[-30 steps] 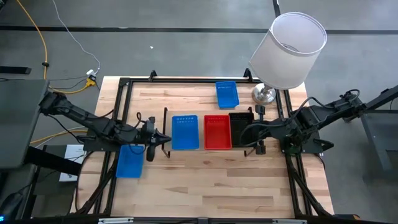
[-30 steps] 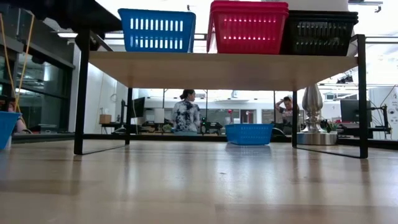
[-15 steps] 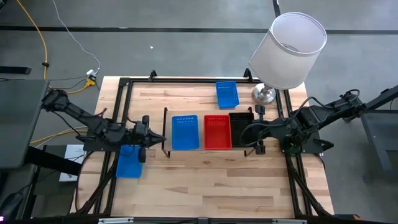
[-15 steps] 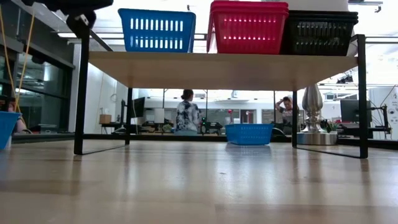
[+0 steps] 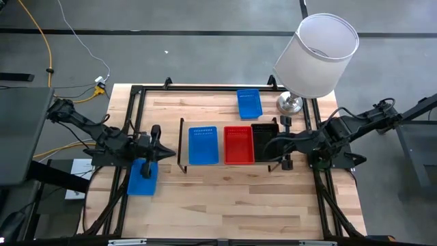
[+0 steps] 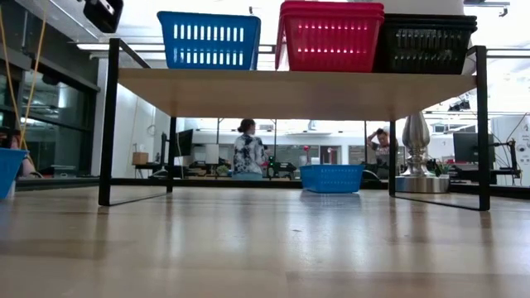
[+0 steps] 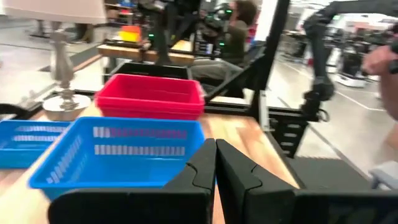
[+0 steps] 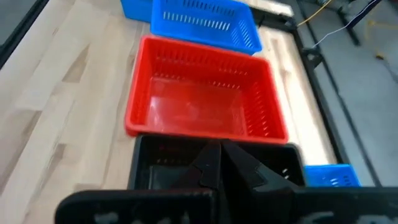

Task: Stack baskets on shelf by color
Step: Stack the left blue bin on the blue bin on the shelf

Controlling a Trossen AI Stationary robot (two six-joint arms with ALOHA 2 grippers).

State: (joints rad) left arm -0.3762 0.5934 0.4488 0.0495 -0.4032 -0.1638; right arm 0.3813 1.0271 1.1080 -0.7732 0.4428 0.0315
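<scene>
Baskets on the shelf (image 5: 183, 143) look sorted; we watch the left tool (image 5: 166, 152), closed and empty, above a loose blue basket (image 5: 142, 177) it could clip.

Blue baskets, visible: three (image 5: 203, 145) (image 5: 249, 104) (image 5: 143, 178). Red basket stack: one (image 5: 239, 145). Black basket stack: one (image 5: 265, 141). Shelf: one (image 6: 298, 91). Lamp: one (image 5: 316, 56).

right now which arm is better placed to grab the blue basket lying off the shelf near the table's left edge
Left. Its claw hovers shut right beside that blue basket, between it and the shelf. The right claw sits shut over the black basket at the shelf's far end, with the whole shelf in between.
</scene>
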